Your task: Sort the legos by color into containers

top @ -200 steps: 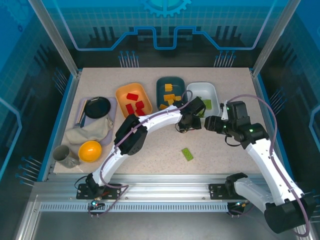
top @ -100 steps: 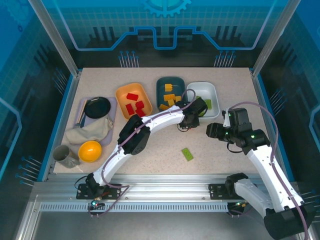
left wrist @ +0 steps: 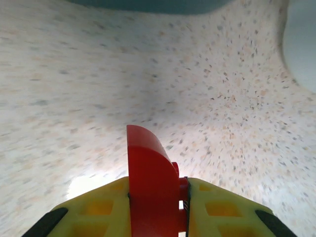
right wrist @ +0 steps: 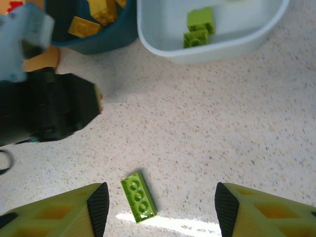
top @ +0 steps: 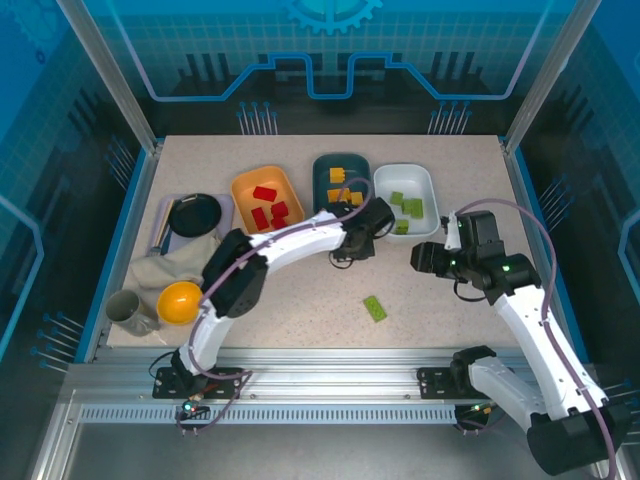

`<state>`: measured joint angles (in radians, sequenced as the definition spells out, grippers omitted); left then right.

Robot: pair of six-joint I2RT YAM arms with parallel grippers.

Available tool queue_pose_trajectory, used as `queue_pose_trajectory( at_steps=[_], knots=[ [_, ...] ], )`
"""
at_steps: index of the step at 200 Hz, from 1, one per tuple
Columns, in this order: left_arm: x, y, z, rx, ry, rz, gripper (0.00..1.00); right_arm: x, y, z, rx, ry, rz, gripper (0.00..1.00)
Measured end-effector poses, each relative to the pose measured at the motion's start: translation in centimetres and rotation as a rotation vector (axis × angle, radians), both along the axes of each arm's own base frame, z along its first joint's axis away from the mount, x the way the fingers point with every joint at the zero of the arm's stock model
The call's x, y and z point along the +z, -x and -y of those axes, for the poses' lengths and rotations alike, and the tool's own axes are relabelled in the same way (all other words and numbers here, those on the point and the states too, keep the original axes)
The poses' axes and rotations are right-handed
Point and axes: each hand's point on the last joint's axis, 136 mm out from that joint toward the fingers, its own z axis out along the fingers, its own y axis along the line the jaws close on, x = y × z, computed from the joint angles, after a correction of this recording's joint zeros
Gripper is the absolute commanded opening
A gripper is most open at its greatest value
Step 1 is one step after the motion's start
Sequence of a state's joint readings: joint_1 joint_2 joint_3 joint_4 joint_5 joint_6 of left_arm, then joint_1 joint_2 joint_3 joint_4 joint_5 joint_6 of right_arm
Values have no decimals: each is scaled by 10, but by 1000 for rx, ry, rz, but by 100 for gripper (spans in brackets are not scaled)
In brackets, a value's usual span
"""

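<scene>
Left wrist cam showed what the top view hid: left gripper (left wrist: 158, 200) pinching a small red plastic brick (left wrist: 145, 158) above the speckled table (left wrist: 74, 74). Right gripper (right wrist: 158, 212), spread, hung over an oblong green plastic brick (right wrist: 138, 196) lying there. Since a second earlier, left gripper had shifted from white plastic tub (top: 405, 168) toward dark teal plastic tub (top: 341, 157).

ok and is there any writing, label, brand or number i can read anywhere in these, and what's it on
There is no readable text in any view.
The only sign is a gear emblem with circuit-style lines on the blue back panel; it has no letters.
The studs of the loose green lego are too small to show a brand.
The red lego shows no lettering on its visible faces.
</scene>
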<state>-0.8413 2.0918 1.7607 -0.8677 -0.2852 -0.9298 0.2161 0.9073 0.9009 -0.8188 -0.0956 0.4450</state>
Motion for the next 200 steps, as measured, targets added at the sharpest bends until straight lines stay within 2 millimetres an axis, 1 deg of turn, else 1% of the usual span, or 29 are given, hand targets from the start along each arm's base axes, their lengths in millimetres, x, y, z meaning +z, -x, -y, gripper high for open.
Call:
queue_pose_trajectory(
  at_steps=[8, 20, 37, 49, 63, 76, 92, 107, 125, 137, 161, 178, 200],
  knots=[
    [15, -1, -12, 21, 18, 14, 21, 4, -3, -6, 29, -2, 9, 61],
    [39, -7, -35, 69, 53, 46, 21, 7, -7, -19, 87, -1, 16, 62],
    [65, -26, -75, 161, 100, 89, 21, 8, -11, -46, 192, 0, 16, 62],
    [76, -42, -103, 223, 124, 113, 22, 7, -14, -67, 263, -1, 13, 63],
    [79, -62, -135, 294, 137, 125, 22, 4, -19, -88, 330, 0, 2, 63],
    [74, -75, -162, 349, 128, 114, 22, 2, -26, -106, 374, -4, -10, 63],
    [66, -91, -191, 412, 112, 90, 22, 1, -35, -120, 402, -7, -16, 63],
    [59, -108, -212, 452, 91, 73, 21, 1, -44, -126, 410, -10, -17, 63],
    [51, -128, -230, 484, 53, 59, 21, 1, -52, -132, 421, -13, -19, 63],
    [45, -142, -239, 495, 24, 54, 21, 1, -57, -136, 428, -14, -21, 63],
    [30, -160, -250, 504, -51, 27, 21, -1, -65, -142, 439, -16, -32, 64],
    [15, -167, -257, 510, -112, 2, 21, -4, -69, -146, 446, -19, -43, 64],
    [-4, -167, -265, 502, -187, -37, 21, -7, -69, -147, 450, -23, -52, 64]
  ],
)
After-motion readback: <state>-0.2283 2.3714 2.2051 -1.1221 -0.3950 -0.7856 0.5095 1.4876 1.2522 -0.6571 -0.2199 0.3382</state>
